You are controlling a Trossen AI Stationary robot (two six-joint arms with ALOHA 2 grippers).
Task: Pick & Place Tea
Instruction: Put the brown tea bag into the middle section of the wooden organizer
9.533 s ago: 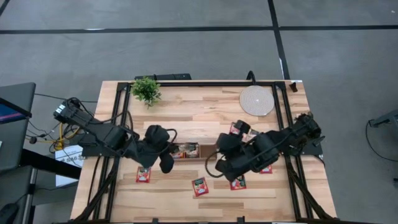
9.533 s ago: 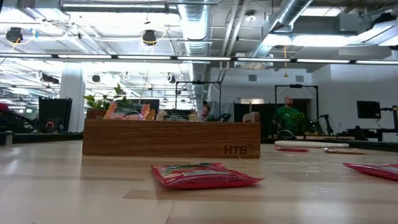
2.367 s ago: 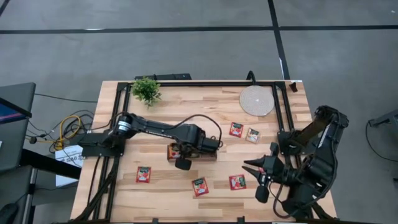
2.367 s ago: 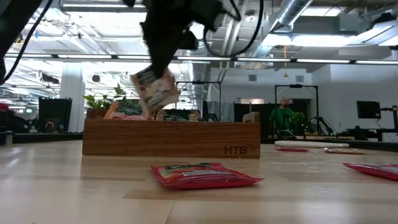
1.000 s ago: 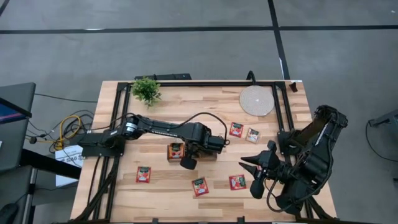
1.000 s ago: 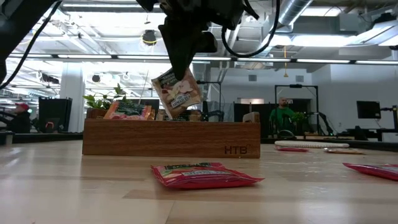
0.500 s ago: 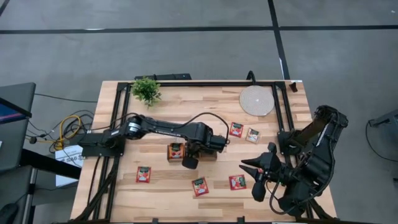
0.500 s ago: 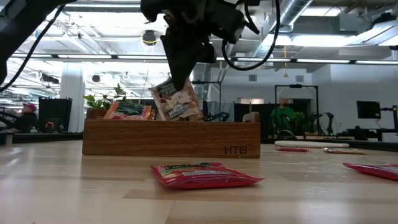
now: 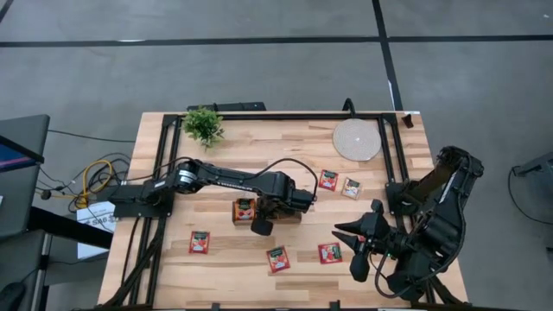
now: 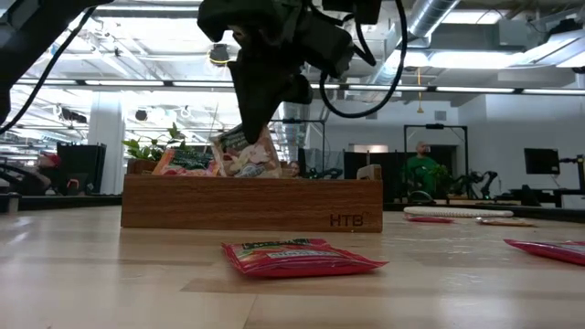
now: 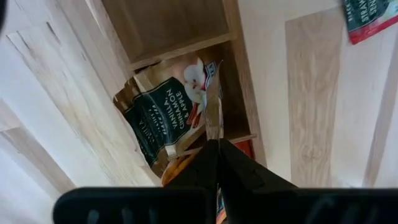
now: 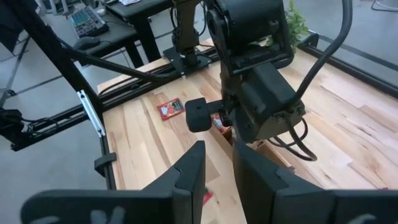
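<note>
A pale beige tea sachet (image 10: 245, 155) with green print hangs from my left gripper (image 10: 259, 111), which is shut on it above the long wooden tray (image 10: 251, 203). The sachet's lower part dips behind the tray's near wall. Other sachets (image 10: 187, 162) stand in the tray's left compartment. Red sachets (image 9: 200, 242) (image 9: 277, 258) (image 9: 329, 252) lie flat on the table's near half. One red (image 9: 327, 179) and one beige (image 9: 350, 187) lie farther right. My right gripper (image 12: 217, 167) hovers open and apart at the near right, with nothing between its fingers. My left gripper pinches one edge of the beige sachet (image 11: 212, 129) between its two fingers. The fingers come from above, pointing down. The sachet hangs tilted below them, its lower end inside a tray compartment (image 11: 186, 74). I cannot tell whether it touches the compartment's floor.
A small green plant (image 9: 203, 125) stands at the far left and a round white disc (image 9: 356, 140) at the far right. Black frame rails (image 9: 394, 164) run along both table sides. A person (image 10: 422, 169) stands in the room behind the table.
My left gripper has gone down toward the tray with the beige sachet. The sachet hung clear above the tray's rim a second ago; its lower part now sits behind the tray's near wall.
</note>
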